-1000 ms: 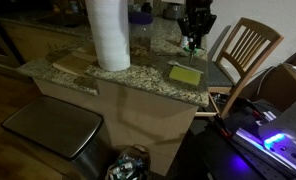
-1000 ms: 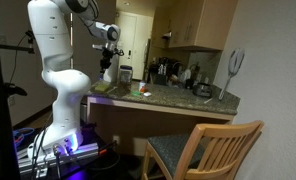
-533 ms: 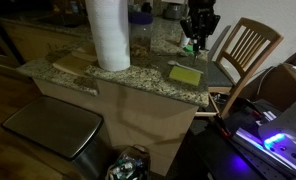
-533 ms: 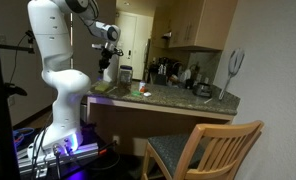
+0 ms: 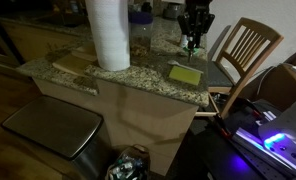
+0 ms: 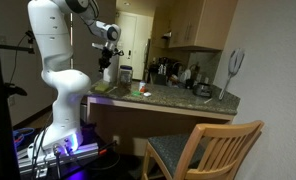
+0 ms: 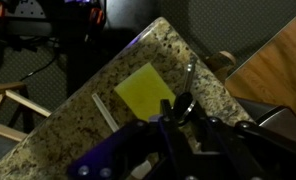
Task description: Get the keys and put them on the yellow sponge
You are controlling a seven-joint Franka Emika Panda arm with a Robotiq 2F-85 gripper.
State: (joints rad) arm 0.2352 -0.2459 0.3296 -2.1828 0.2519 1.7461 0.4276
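1. Hanging from the jaws, the keys are in the air above the table, over the end of it that is nearest the wooden chair.
2. The jaws are drawn close together around the top of the keys. In the wrist view a metal piece of the keys sticks out past them, though the exact contact is dark and hard to make out.
3. The yellow sponge lies flat on the table near the corner by the chair, close to the table's front edge in an exterior view.
4. The keys are clear of the sponge, raised above the table and on the far side of it.
5. In the wrist view the sponge sits just beside the dangling keys, and a thin pale stick lies on the granite near the sponge's other side.
6. A tall white paper-towel roll stands toward the opposite end of the table, well apart from the sponge, with a flat wooden board at its foot near that end's corner.
7. In an exterior view the white arm rises beside the table's end and reaches over it.
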